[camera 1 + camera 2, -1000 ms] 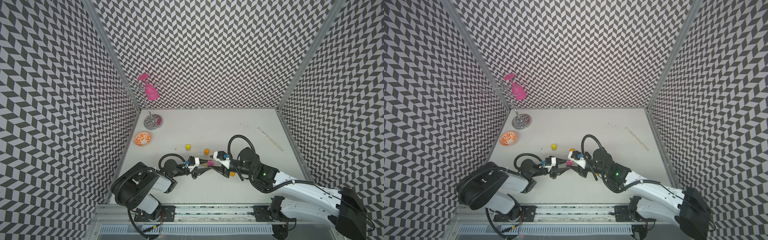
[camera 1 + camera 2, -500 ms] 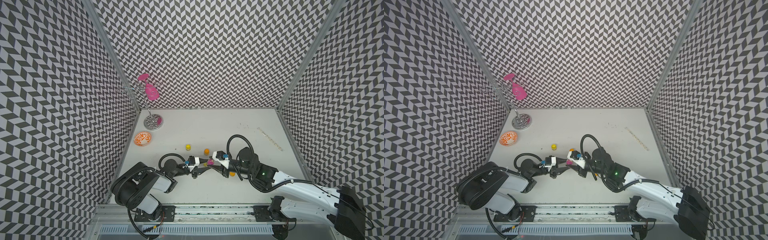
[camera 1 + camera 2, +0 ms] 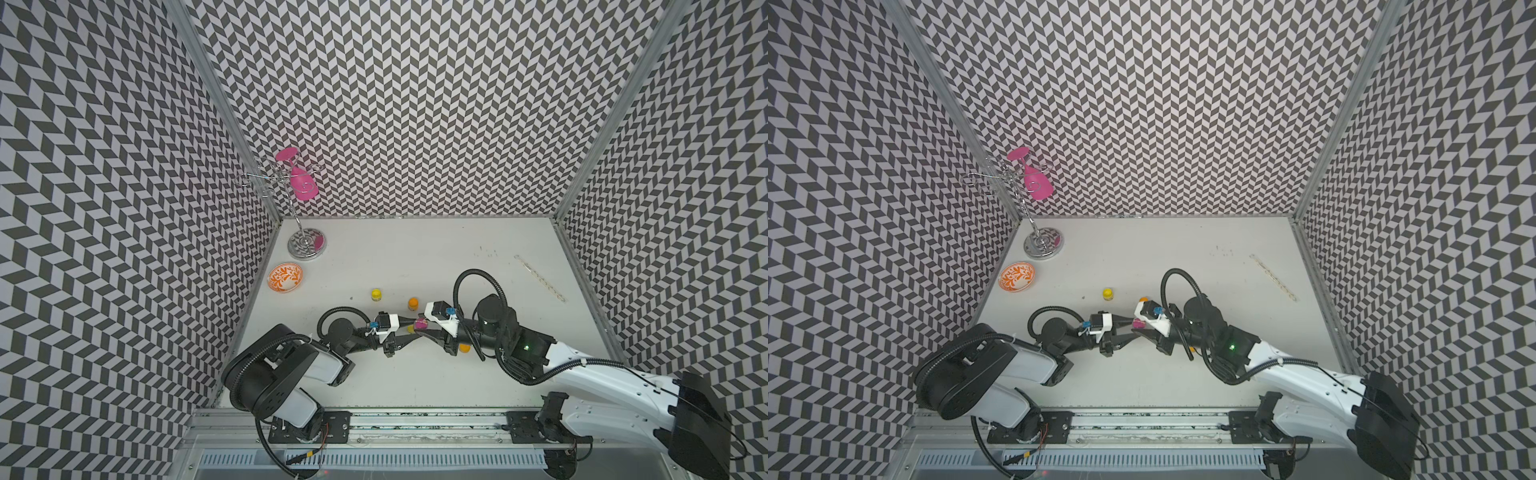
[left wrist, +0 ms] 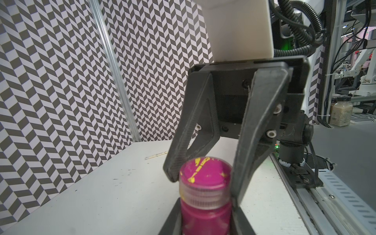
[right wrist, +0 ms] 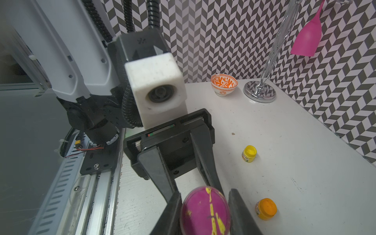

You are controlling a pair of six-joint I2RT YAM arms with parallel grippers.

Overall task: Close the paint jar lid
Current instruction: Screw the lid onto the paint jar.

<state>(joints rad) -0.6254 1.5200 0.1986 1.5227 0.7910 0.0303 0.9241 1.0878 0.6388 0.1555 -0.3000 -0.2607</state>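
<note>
**Bracing the paint jar while the lid is gripped**

At the far left corner of the desk [image 3: 415, 257] stands a wire rack [image 3: 305, 245] with a pink glass [image 3: 302, 187] hung upside down. A small orange-patterned bowl [image 3: 284, 277] sits by the left edge. Both are well apart from the work and look to play no part in it.

A capped yellow jar [image 3: 376, 294] stands toward the middle. Nearer the front edge, the left gripper [image 4: 206, 223] reaches in high from the left. Its fingers [image 5: 205, 162] are clamped on the body of the pink paint jar [image 3: 420, 325], likely so that it cannot turn.

That jar is near the middle of the desk, toward the front edge, between the two grippers. It is held up off the surface. Its clear lid [image 5: 205, 211], smeared pink and yellow, sits on top.

The right gripper [image 4: 203, 183] meets it from the right, with fingers [image 4: 250, 162] pressed on opposite sides of the lid. That hold suits twisting it tight. How far the thread has caught is not visible.

An orange jar [image 3: 412, 302] stands just behind the grippers. A pale strip [image 3: 538, 277] lies near the right edge, away from both arms.
</note>
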